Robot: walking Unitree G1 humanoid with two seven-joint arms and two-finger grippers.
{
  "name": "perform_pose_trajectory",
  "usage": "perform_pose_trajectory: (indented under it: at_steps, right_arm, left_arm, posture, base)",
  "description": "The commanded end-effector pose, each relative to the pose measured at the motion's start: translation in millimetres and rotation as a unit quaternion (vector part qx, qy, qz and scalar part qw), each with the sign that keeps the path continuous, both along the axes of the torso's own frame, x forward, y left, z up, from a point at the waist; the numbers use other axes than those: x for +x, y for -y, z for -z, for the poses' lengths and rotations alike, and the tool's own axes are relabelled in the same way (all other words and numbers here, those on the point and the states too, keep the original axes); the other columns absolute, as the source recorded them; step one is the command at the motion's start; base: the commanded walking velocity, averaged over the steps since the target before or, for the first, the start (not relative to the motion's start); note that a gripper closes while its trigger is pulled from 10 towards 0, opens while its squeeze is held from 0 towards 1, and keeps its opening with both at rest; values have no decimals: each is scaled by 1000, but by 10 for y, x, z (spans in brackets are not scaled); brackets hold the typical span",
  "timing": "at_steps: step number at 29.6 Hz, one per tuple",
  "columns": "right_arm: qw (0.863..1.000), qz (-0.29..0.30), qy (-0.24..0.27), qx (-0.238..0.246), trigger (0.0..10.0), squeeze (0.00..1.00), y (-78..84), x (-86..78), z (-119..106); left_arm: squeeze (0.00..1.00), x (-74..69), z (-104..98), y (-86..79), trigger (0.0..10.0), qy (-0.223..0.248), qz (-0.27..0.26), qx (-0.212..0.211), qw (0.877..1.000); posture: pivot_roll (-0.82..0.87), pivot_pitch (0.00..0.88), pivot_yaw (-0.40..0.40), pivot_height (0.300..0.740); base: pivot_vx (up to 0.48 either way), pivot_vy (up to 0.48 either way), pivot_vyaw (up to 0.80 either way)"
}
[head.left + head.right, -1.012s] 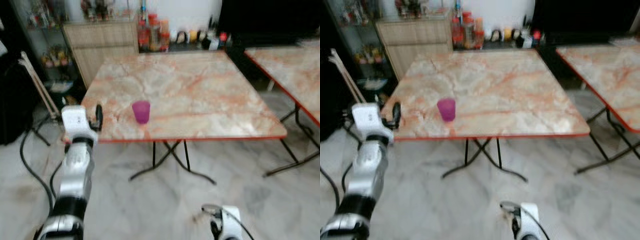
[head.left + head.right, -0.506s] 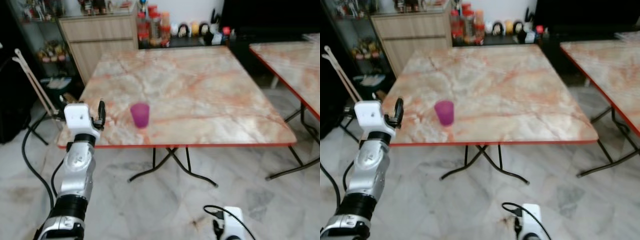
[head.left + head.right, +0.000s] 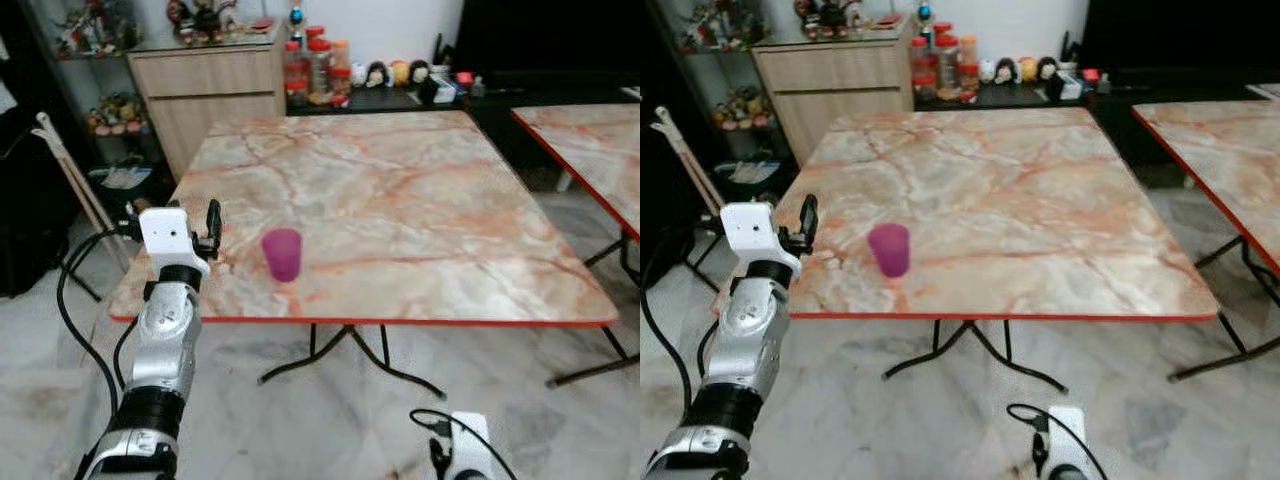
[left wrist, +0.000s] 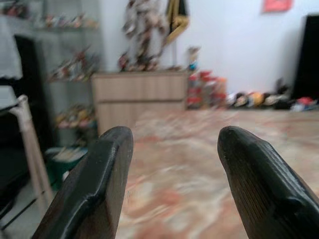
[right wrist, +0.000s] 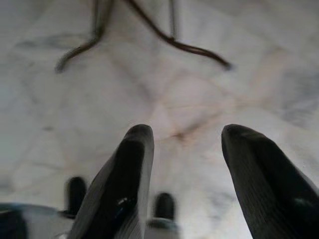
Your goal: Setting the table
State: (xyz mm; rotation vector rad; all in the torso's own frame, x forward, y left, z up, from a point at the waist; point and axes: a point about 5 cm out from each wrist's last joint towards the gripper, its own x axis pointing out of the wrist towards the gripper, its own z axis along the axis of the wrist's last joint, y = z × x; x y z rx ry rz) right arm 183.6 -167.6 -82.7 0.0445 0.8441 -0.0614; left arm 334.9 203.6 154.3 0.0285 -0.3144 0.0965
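Purple cup (image 3: 282,253) unmoved on table (image 3: 420,200), left fingers (image 4: 94,184) spread, nearer now.

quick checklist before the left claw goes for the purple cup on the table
1. Left claw open and empty: ok; the wrist view shows its fingers apart with nothing between.
2. Purple cup upright: ok; it stands near the table's front edge.
3. Path from claw to cup: ok; bare marble lies between them.
4. Claw touching the cup: not ok; it is apart, to the cup's left.
5. Right claw out of the way: ok; it hangs low, open, over the floor.
6. Cup's contents: cannot tell.
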Motion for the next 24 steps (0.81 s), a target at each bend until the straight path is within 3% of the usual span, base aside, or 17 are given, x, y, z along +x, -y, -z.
perform_pose_trajectory:
  at_steps: [1, 19, 20, 21, 23, 24]
  right_arm:
    - [1000, 6, -1, -9, 10000, 0, 101, -17, -2]
    - [1000, 4, -5, -24, 10000, 0, 120, -11, -3]
    - [1000, 3, -7, -25, 10000, 0, 117, -13, -1]
    - [1000, 3, -7, -25, 10000, 0, 117, -13, -1]
    - [1000, 2, -9, -24, 10000, 0, 110, -18, 3]
    - [1000, 2, -9, -24, 10000, 0, 109, -22, 5]
  left_arm:
    - [0, 41, -79, 98, 10000, 12, 18, 2, 1000]
    - [0, 50, -80, 112, 10000, 11, 25, 5, 1000]
    - [0, 49, 0, 179, 10000, -16, 58, 14, 998]
    - [0, 49, 0, 179, 10000, -16, 58, 14, 998]
    - [0, 11, 175, 302, 10000, -71, 124, 28, 989]
    - [0, -9, 206, 291, 10000, -82, 127, 18, 988]
  posture:
    - [-5, 0, 19, 740]
    - [-7, 0, 27, 740]
    - [-6, 0, 33, 740]
    - [-6, 0, 33, 740]
    - [-8, 0, 39, 740]
    - [-8, 0, 41, 740]
  base:
    - [326, 0, 0]
    - [324, 0, 0]
    - [0, 0, 0]
    - [0, 0, 0]
    - [0, 0, 0]
    - [0, 0, 0]
